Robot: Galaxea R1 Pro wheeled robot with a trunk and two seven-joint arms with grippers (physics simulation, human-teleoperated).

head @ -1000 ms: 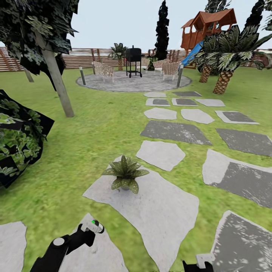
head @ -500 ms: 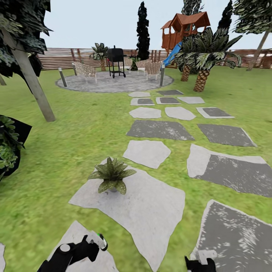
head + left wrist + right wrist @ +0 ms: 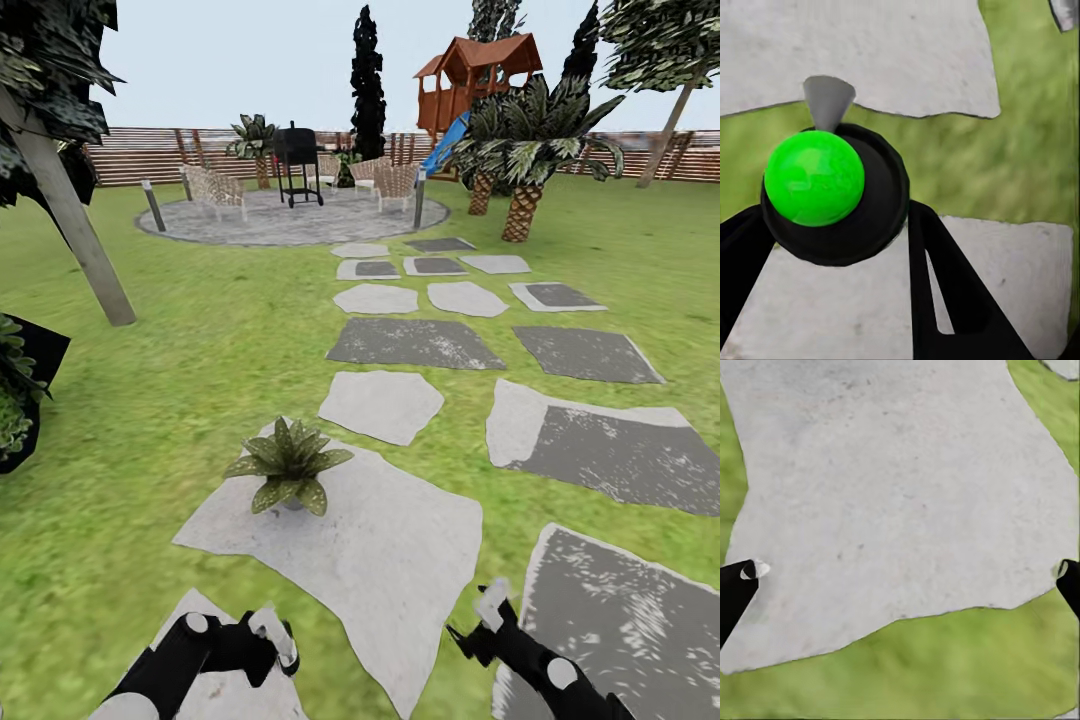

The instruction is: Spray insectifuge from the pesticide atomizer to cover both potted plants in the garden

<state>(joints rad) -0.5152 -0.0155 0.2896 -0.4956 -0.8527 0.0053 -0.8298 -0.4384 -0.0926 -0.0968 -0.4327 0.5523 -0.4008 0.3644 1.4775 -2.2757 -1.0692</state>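
Fingers of the left gripper (image 3: 832,225) clasp the atomizer (image 3: 815,187); right gripper (image 3: 904,577) spread, empty. Best aim the nozzle squarely over the potted plant (image 3: 288,466) ahead.

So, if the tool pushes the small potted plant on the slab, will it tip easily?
Probably yes. The potted plant has leaves spreading far wider than its tiny grey pot, so it looks top-heavy. It stands loose on a flat stepping slab, so it may also slide.

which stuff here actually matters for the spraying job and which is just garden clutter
Belongs to the job:
- potted plant on the big slab
- atomizer with green top, held in the left tool
- right tool, open, over a slab

Just lying about:
- grill and chairs on the patio
- playhouse
- palms
- fence
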